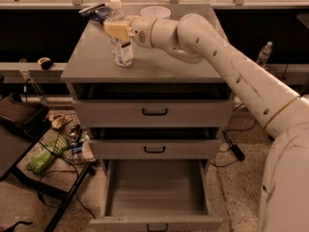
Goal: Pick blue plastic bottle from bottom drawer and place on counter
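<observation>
On the counter [164, 64] the bottle [123, 52] is stood upright, clamped near its top by the gripper [117, 29]; the arm [231, 66] is stretched across from the right.

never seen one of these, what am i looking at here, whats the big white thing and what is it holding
The big white thing is a robot arm reaching in from the right. There is only one picture, looking down from in front of a grey cabinet; where the camera is mounted is not on record. At the arm's tip is a two-finger pincer, closed around a small clear bottle. The bottle stands upright on the counter, which is the cabinet's flat top. Further back on the counter are a pale bowl and a dark packet. The bottom drawer is pulled open and looks empty.
</observation>
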Available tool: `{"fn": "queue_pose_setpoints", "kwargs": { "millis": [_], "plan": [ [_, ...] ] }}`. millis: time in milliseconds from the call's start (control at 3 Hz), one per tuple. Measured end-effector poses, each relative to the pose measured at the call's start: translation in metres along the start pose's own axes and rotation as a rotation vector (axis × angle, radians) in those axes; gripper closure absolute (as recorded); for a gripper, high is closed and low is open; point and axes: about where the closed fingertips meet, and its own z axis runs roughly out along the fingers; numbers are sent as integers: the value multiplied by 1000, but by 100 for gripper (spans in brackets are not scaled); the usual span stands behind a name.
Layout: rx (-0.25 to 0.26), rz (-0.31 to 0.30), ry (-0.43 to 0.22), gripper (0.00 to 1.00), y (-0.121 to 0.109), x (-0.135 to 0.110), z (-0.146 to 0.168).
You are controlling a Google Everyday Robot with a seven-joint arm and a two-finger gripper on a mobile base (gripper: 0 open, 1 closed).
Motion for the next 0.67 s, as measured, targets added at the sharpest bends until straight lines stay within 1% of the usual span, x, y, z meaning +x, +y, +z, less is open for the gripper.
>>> {"fn": "queue_pose_setpoints", "kwargs": {
  "millis": [333, 667],
  "plan": [
    [0, 0, 0, 81, 0, 0, 0],
    [0, 0, 0, 50, 0, 0, 0]
  ]
}}
